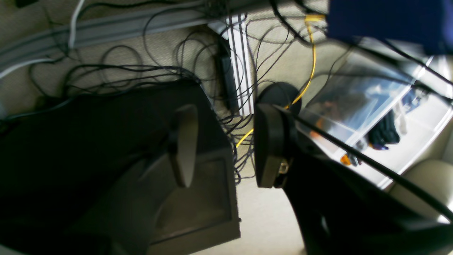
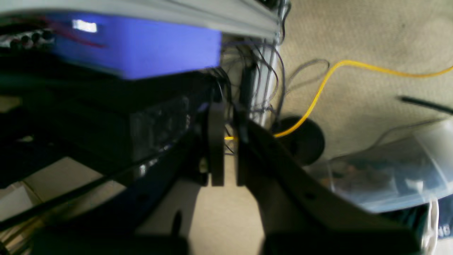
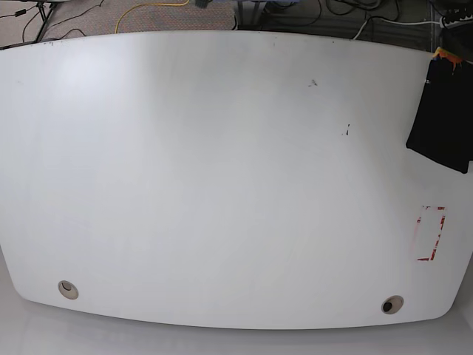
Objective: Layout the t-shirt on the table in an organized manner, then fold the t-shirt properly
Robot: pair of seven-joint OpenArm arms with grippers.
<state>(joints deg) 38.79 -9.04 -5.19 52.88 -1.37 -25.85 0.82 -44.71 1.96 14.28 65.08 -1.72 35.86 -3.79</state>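
The black t-shirt (image 3: 443,111) lies bunched at the far right edge of the white table (image 3: 222,163), partly cut off by the frame, with a small orange patch at its top. Neither arm shows in the base view. In the left wrist view my left gripper (image 1: 226,148) hangs over the floor, jaws apart with nothing between them. My right gripper (image 2: 228,148) is also over the floor, its two fingers nearly touching and holding nothing. The t-shirt shows in neither wrist view.
A red tape rectangle (image 3: 431,233) sits near the table's right edge, and two grommet holes (image 3: 68,289) (image 3: 392,304) near its front edge. Under the grippers are tangled black cables (image 1: 148,71), a yellow cable (image 2: 354,65), a dark box (image 1: 198,198) and a clear plastic bin (image 1: 371,117).
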